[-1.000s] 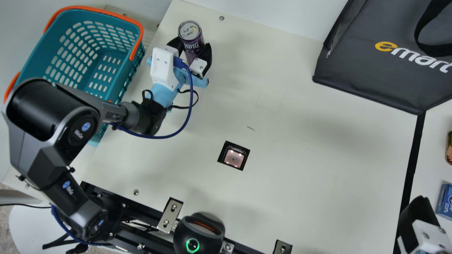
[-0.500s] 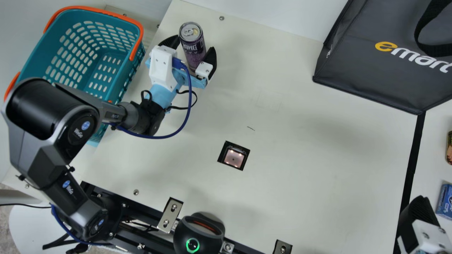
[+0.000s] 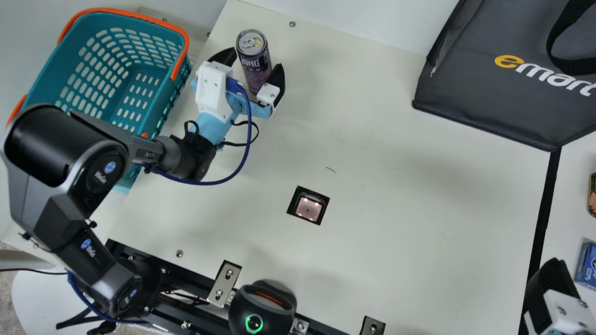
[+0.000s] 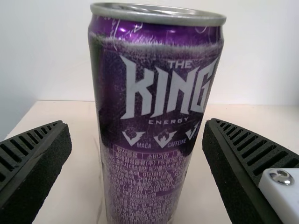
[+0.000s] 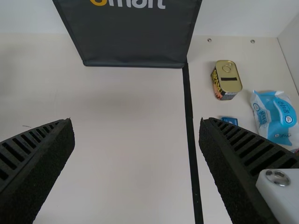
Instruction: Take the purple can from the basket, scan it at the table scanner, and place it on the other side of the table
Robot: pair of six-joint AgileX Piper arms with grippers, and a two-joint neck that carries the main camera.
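In the main view my left gripper (image 3: 253, 70) is open around the purple can (image 3: 257, 70), which stands upright at the table's far left, beside the teal basket (image 3: 160, 100). The left wrist view has the can (image 4: 154, 116) between the spread fingers of my left gripper (image 4: 137, 140), with a gap at each side. The table scanner (image 3: 308, 208) lies in a cutout at mid-table. My right gripper (image 3: 551, 288) is at the lower right corner of the main view; in the right wrist view, that gripper (image 5: 137, 140) is open over bare table.
A dark bag (image 3: 493, 79) stands at the far right. Beyond the black strip (image 3: 542, 223) are a tin (image 5: 227, 79), a blue box (image 3: 587, 265) and a blue-white packet (image 5: 275, 116). A black device with a green ring (image 3: 263, 307) sits at the near edge.
The left gripper's fingers have opened away from the can, which now stands between them. Since then that arm has shifted slightly back. The right arm has kept still.
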